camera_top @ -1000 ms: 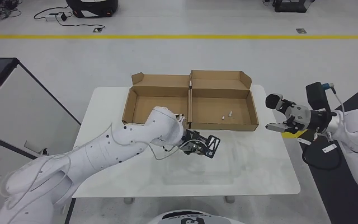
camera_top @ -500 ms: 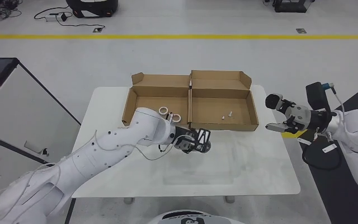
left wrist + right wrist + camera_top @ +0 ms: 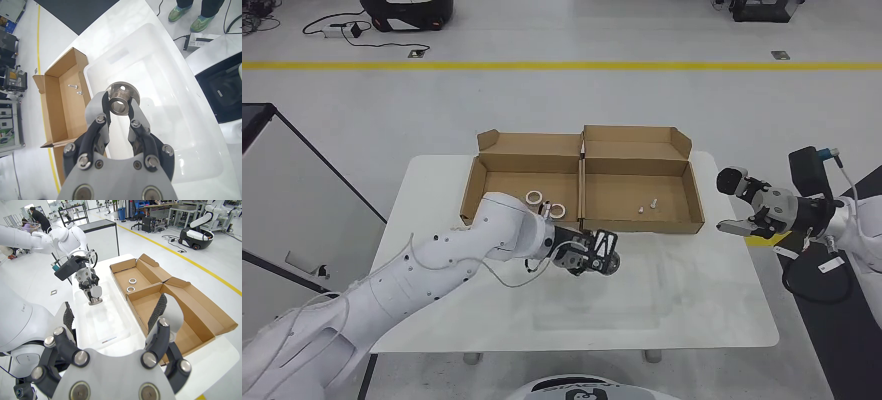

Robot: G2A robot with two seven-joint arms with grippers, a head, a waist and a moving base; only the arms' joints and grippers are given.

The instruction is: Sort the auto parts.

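My left gripper (image 3: 118, 103) is shut on a metal flanged bushing (image 3: 132, 91), holding it by the sleeve a little above a shallow clear tray (image 3: 170, 75). In the top view this gripper (image 3: 597, 255) hangs over the tray's (image 3: 642, 290) back middle part, just in front of the boxes. The right wrist view shows the bushing (image 3: 95, 301) with its flange pointing down. My right gripper (image 3: 114, 308) is open and holds nothing; it sits past the table's right edge (image 3: 730, 205).
Two open cardboard boxes stand side by side at the back of the white table. The left box (image 3: 504, 190) holds two metal rings (image 3: 542, 203); the right box (image 3: 682, 195) holds two bolts (image 3: 645, 207).
The left gripper with the bushing has risen a little, and the arm has uncovered the two rings. The right arm has not moved.
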